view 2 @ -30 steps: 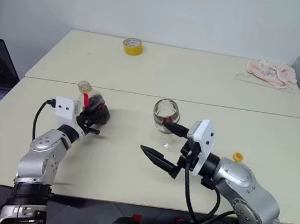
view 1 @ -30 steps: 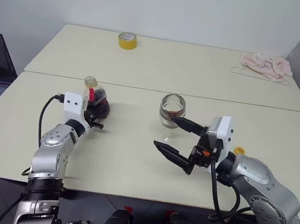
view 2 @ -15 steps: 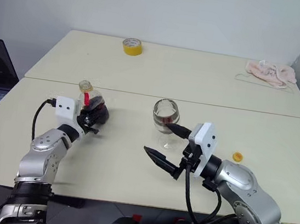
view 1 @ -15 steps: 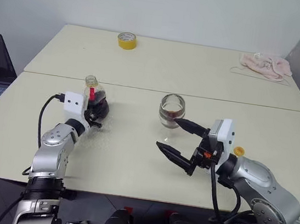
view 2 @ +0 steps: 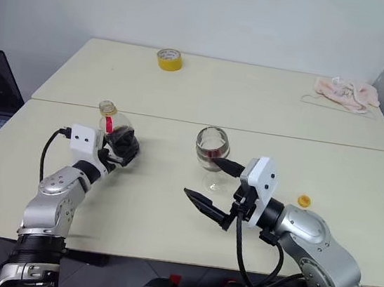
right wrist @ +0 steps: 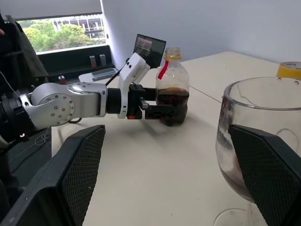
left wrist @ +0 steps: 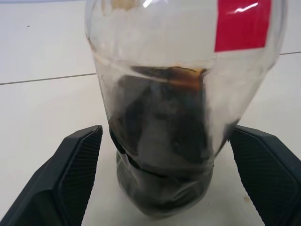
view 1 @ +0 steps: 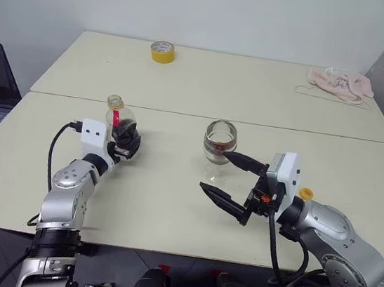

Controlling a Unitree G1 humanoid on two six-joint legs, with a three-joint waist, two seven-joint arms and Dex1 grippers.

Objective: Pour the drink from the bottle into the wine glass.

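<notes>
The bottle [view 1: 118, 123] is seen upright on the worktop [view 1: 163, 203], half full of the drink [left wrist: 162, 141], uncapped. The left gripper [view 1: 127, 143] is placed around its belly, jaws spread apart. The wine glass [view 1: 219, 149] stands to its right, with the right gripper [view 1: 224, 177] just beside it, jaws wide apart.

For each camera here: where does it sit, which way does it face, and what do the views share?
Head stereo pair: looks forward and down at the table; both arms show.
Left wrist: looks along the open left gripper at the bottle, standing between the fingers.
Right wrist: looks past the open right gripper at the wine glass.
Shared: only the bottle.
</notes>
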